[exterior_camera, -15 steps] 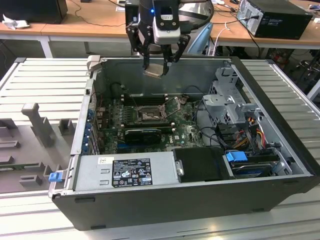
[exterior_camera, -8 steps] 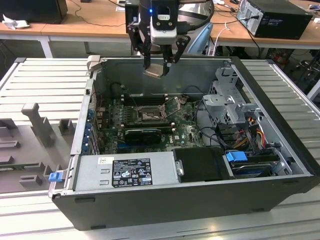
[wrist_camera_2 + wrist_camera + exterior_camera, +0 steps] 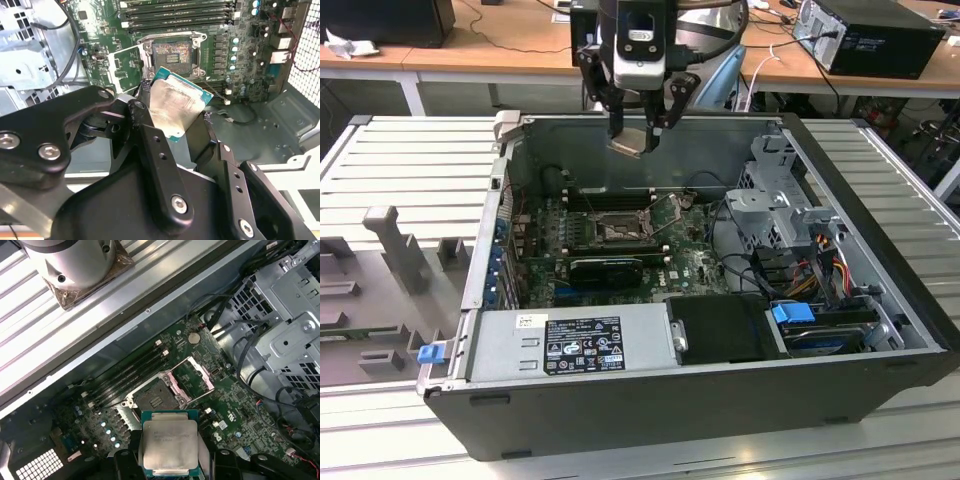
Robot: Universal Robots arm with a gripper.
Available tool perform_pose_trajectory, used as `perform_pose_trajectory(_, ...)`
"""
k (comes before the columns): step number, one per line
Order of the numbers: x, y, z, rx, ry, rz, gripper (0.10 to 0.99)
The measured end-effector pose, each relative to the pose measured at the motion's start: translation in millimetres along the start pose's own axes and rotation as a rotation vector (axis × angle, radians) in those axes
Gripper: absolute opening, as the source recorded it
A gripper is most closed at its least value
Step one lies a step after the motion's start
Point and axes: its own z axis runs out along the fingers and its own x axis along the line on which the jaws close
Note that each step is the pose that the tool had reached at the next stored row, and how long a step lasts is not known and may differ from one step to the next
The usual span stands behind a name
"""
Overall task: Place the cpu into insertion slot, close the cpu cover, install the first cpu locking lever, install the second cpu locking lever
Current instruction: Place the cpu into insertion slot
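1. The gripper (image 3: 638, 130) hangs over the far side of the open computer case (image 3: 670, 410), just inside its far wall and high above the board.
2. Grip state: the jaws are wide set and clamped on the cpu (image 3: 630, 143). In the second wrist view the two black fingers (image 3: 150, 145) press on opposite edges of the cpu (image 3: 175, 102).
3. The cpu is up in the air and touches nothing but the fingers. Its silvery-grey top faces both wrist cameras, with a green edge showing round it. In the second wrist view it sits tilted, one corner pointing towards the socket. In the first wrist view it is at (image 3: 170, 442).
4. The insertion slot (image 3: 618, 230) is on the green motherboard (image 3: 695, 265), about mid-case, below the gripper and a little nearer. Its dark contact field lies uncovered in both wrist views (image 3: 171, 52) (image 3: 155, 397).
5. The cpu cover (image 3: 192, 376) is swung open. It stands beside the slot on the exterior view's right, towards the drive cage (image 3: 775, 205). In the second wrist view the cover (image 3: 121, 67) is clear of the slot's window.
6. The long black memory slots (image 3: 610, 197) run just beyond the slot on its far side.
7. The power supply (image 3: 570, 342) fills the near corner on the exterior view's left. A blue latch (image 3: 793, 312) sits near the drives on the right.
8. The case rests on a grey slatted table (image 3: 410, 160).
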Motion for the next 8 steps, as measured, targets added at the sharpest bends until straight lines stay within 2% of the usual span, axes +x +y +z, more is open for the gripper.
perform_pose_trajectory(8, 0.0, 0.0, 0.1, -0.001, -0.0064, 0.069, 0.529)
